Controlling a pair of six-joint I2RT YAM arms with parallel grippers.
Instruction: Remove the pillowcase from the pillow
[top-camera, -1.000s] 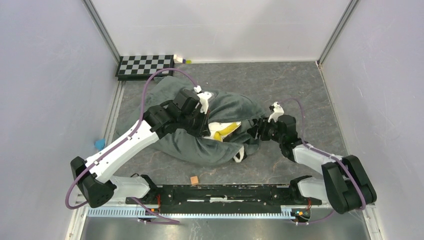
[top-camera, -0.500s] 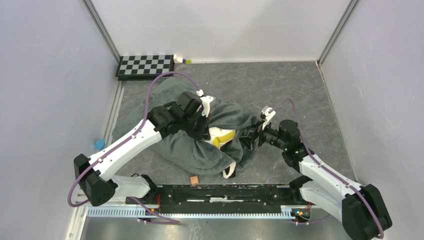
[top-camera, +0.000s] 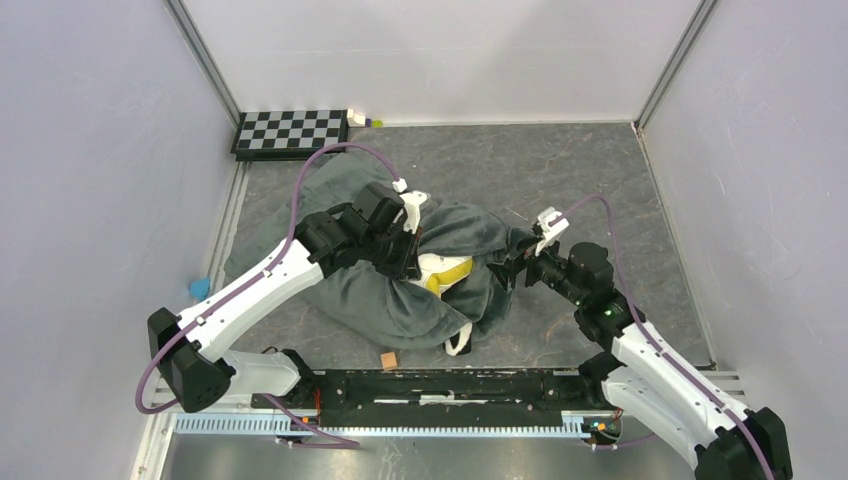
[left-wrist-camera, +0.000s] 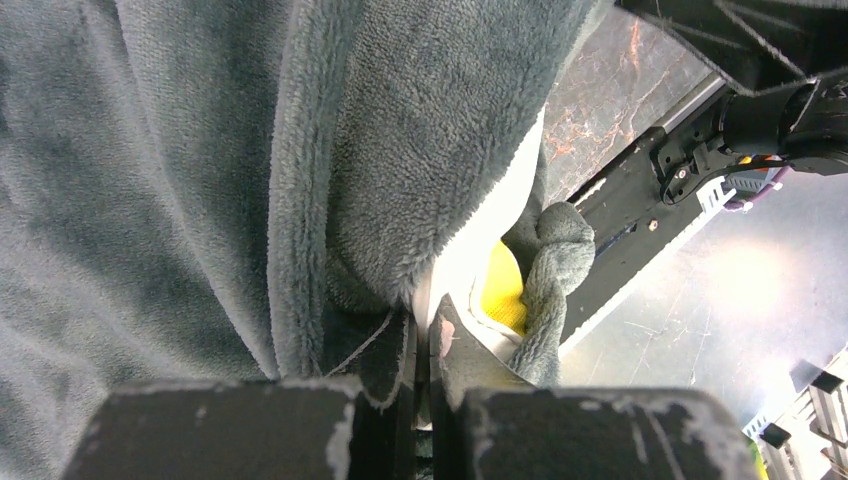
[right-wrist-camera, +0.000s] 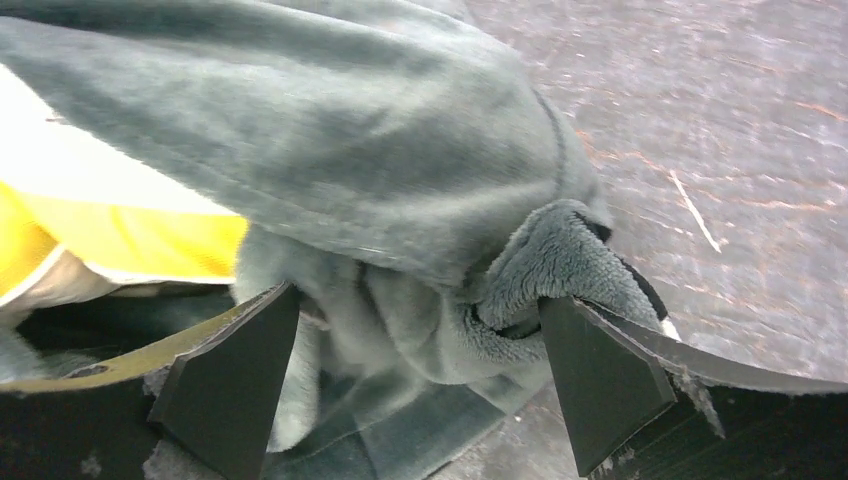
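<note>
Pillowcase (top-camera: 400, 290) half off pillow (top-camera: 440, 268): left claw (left-wrist-camera: 422, 340) clamped on pillow edge, right claw (right-wrist-camera: 420, 350) wide around bunched fabric. Best: pinch, pull rightward, anchor pillow.

Pillow (top-camera: 441, 270) inside pillowcase (top-camera: 380, 290) mid-table, left pincer (top-camera: 408, 262) on its left, right pincer (top-camera: 508, 270) on its right.

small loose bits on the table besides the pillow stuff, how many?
About 5: an orange block near the front rail, a blue scrap at the left wall, small white, dark blue and yellow-green items beside the checkerboard. The pillowcase may hide more.
</note>
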